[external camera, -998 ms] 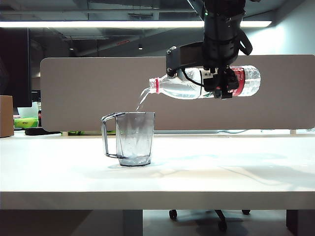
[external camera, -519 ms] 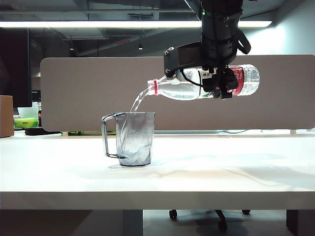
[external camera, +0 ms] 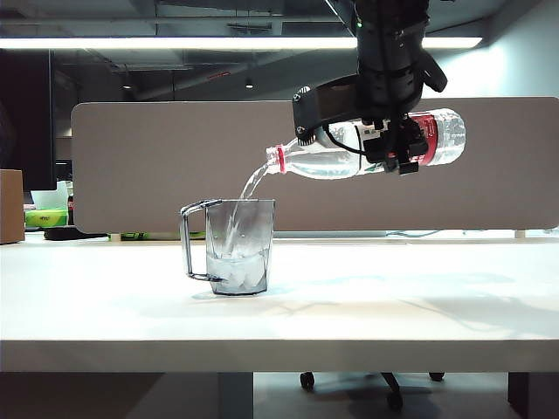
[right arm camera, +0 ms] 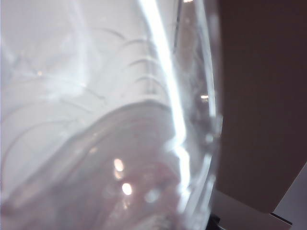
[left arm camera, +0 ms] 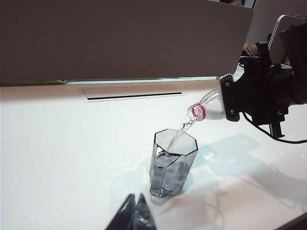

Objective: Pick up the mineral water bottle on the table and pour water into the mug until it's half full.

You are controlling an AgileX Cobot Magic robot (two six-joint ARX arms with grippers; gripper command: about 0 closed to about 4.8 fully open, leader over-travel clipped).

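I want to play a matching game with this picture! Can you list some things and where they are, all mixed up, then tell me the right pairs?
Things:
1. mineral water bottle
2. mug
3. water
4. left gripper

Places or states:
A. streams down from the bottle's mouth
B. stands upright on the table
C. well above the table, close to the mug, touching nothing
D. tipped sideways in the air, held by the right gripper

Pairs: 1-D, 2-B, 3-A, 4-C

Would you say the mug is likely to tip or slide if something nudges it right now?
Probably it slides rather than tips: the mug stands on a smooth white table, with some water low inside. Its clear walls look rigid. The handle could make it turn.
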